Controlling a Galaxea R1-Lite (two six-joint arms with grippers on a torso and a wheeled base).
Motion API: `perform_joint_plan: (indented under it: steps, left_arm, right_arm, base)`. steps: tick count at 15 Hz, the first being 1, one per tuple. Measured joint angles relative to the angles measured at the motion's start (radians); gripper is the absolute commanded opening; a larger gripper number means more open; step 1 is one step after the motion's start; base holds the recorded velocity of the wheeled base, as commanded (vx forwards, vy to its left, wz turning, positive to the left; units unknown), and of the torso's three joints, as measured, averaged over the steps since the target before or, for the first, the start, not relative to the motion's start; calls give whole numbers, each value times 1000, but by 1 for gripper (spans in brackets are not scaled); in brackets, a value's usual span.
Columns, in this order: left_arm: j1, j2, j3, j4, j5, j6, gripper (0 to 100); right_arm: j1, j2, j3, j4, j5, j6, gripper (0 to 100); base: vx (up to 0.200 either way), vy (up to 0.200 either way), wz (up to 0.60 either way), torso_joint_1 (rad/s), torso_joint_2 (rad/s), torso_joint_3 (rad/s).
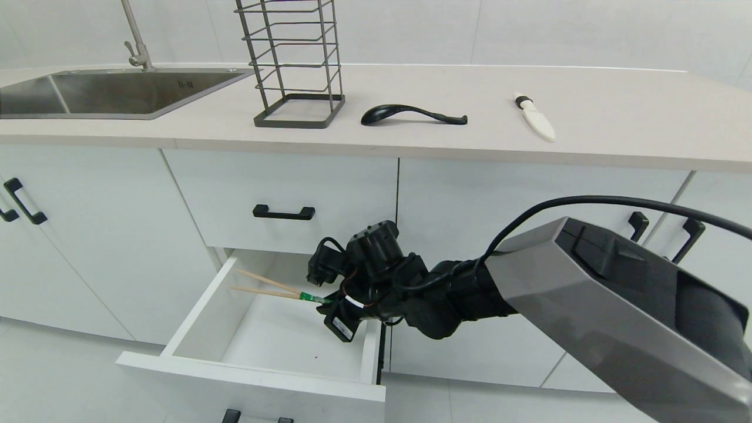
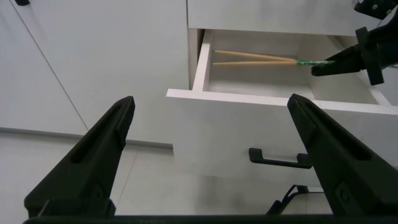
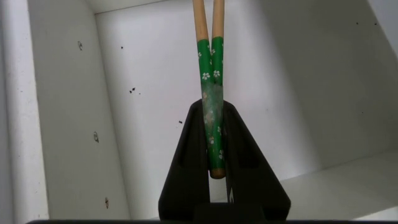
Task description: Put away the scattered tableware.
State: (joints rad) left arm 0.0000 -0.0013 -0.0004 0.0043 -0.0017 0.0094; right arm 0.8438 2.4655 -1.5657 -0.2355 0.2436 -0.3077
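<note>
A pair of wooden chopsticks (image 1: 264, 284) with green flowered ends hangs over the open white drawer (image 1: 252, 367), held level above its floor. My right gripper (image 1: 326, 301) is shut on their green ends (image 3: 211, 106), and its black fingers (image 3: 186, 168) pinch them from both sides. The chopsticks (image 2: 255, 59) also show above the drawer in the left wrist view. My left gripper (image 2: 208, 152) stands open and low, in front of the drawer front (image 2: 249, 124), holding nothing. On the counter lie a black ladle (image 1: 411, 113) and a white knife (image 1: 534, 117) with a black band.
A black wire rack (image 1: 296, 64) stands on the counter left of the ladle. A steel sink (image 1: 111, 91) with a tap is at the far left. Closed drawers and cabinet doors with black handles (image 1: 284, 212) surround the open drawer.
</note>
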Motion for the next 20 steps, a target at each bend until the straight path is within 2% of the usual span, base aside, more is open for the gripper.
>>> perform_joint_plan:
  steps: [7,13,14,20]
  left_arm:
    - [0,0,0,0,0,0,100]
    - [0,0,0,0,0,0,100]
    - [0,0,0,0,0,0,100]
    - [0,0,0,0,0,0,100]
  right_arm:
    - [1,33,-24,36,-11,-6,0]
    - [8,73,-93,90,-11,-30,0]
    - [8,77,-96,92,-11,-31,100]
    - [9,93,-125,104,-9,-41,100]
  base:
    - [0,0,0,0,0,0]
    - [0,0,0,0,0,0]
    - [0,0,0,0,0,0]
    - [0,0,0,0,0,0]
